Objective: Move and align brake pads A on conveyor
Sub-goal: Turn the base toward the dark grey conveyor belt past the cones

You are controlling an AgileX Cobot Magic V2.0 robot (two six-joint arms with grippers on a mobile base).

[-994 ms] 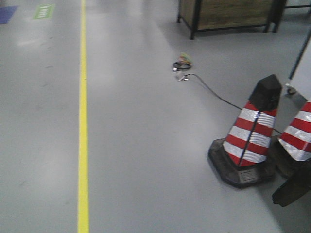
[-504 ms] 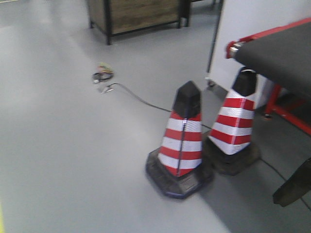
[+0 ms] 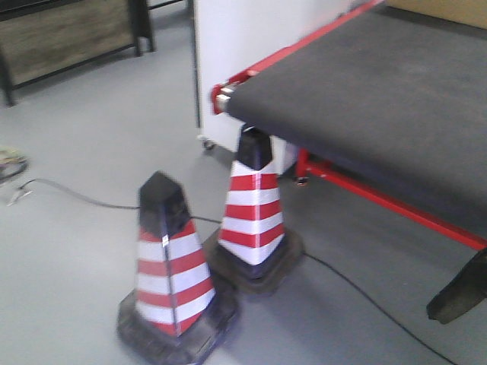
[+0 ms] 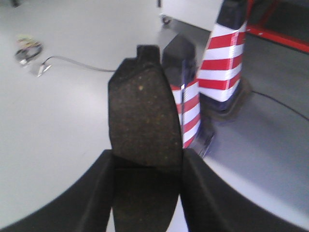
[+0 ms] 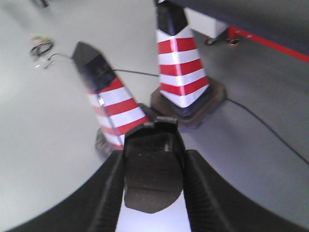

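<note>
In the left wrist view a long dark grey brake pad [image 4: 142, 111] stands up between the fingers of my left gripper [image 4: 147, 157], which is shut on its lower half. My right gripper [image 5: 153, 157] is shut on a second brake pad [image 5: 153, 166], seen end-on with its metal back tab forward. Both pads hang above the grey floor. The conveyor [image 3: 380, 99], a wide dark matte belt with a red edge, fills the upper right of the front view, apart from both grippers. No pads show on the part of the belt in view.
Two red-and-white striped cones [image 3: 171, 274] [image 3: 255, 205] stand on the floor in front of the conveyor's near corner. A black cable [image 3: 358, 293] runs past them. A white cabinet [image 3: 243, 38] and a wooden crate [image 3: 68, 34] stand behind. A dark arm part [image 3: 456, 293] shows bottom right.
The front view has swung right: the yellow floor line left the frame, the cones slid left, and the conveyor came into view and now fills the upper right.
</note>
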